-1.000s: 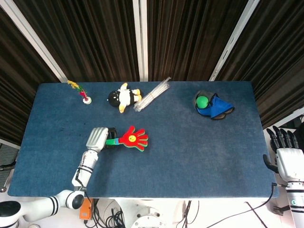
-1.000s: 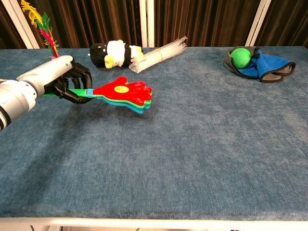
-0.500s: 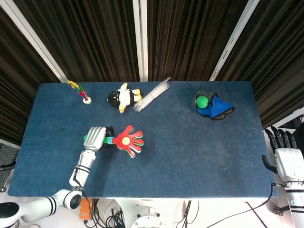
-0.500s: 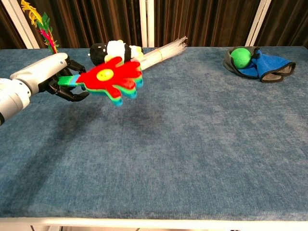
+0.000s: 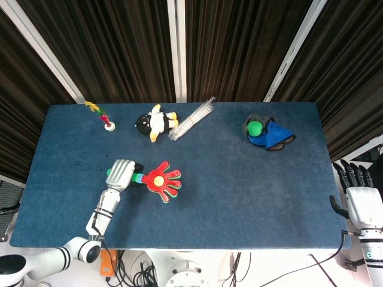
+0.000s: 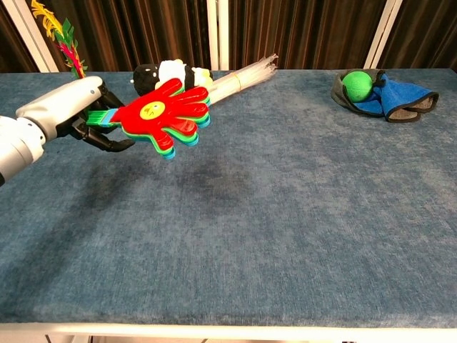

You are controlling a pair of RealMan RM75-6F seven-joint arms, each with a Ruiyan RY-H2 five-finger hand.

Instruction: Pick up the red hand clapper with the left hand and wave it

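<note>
The red hand clapper (image 5: 162, 180) (image 6: 163, 113), with green and blue layers under its red palm, hangs in the air above the blue table (image 5: 239, 191). My left hand (image 5: 121, 174) (image 6: 80, 114) grips its green handle, fingers curled around it, at the table's left side. The clapper's palm points to the right and tilts a little upward in the chest view. My right hand (image 5: 359, 192) stays off the table's right edge, fingers straight and apart, holding nothing. The chest view does not show it.
A penguin plush (image 5: 155, 123) (image 6: 166, 77) and a bundle of clear straws (image 5: 191, 118) (image 6: 239, 77) lie at the back. A feather shuttlecock (image 5: 102, 115) (image 6: 61, 36) stands back left. A green ball (image 5: 255, 127) (image 6: 356, 84) on a blue cloth (image 5: 275, 135) sits back right.
My left hand lifted the clapper off the table and swung it up and leftward; since half a second ago it has tilted slightly and shifted a little right.
</note>
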